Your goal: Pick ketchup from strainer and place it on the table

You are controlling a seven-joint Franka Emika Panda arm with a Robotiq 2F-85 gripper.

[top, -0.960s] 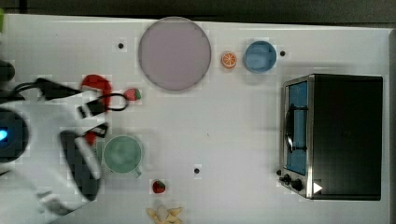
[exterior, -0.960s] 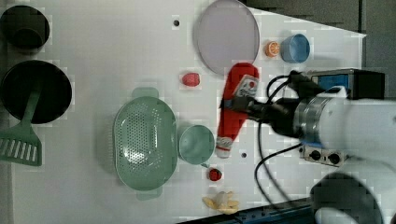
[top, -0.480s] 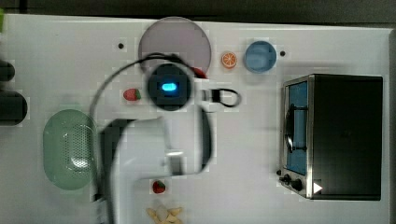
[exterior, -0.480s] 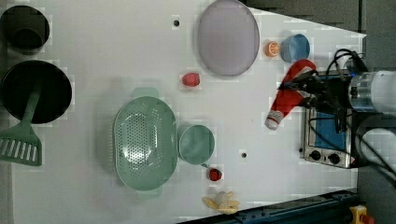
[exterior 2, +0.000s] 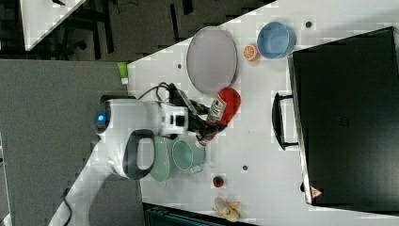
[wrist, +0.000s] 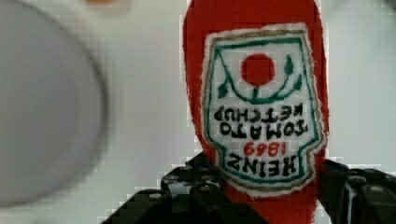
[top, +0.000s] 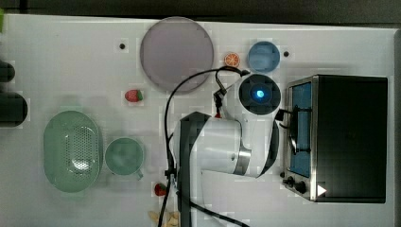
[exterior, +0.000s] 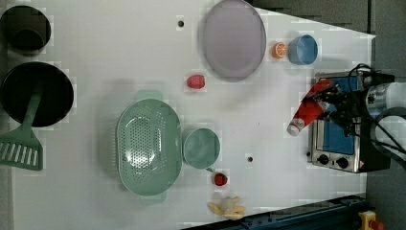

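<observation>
Up in the air, the ketchup (wrist: pixel 254 93) is clamped by the gripper (wrist: pixel 261 200), near the toaster oven (exterior: pixel 344 134) and well apart from the strainer (exterior: pixel 148 146). Its label reads "HEINZ 1869 TOMATO KETCHUP".

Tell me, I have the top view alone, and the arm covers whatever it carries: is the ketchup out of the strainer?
Observer: Yes. In the left view the ketchup is held in the gripper, right beside the toaster oven and far from the strainer.
Operator: How does the bottle sit?
Observer: Tilted, with its white cap lowest, pointing toward the left view's left.
Operator: Does the grip look sound?
Observer: The wrist view shows the gripper closed on both sides of the bottle, at the label's edge.
</observation>
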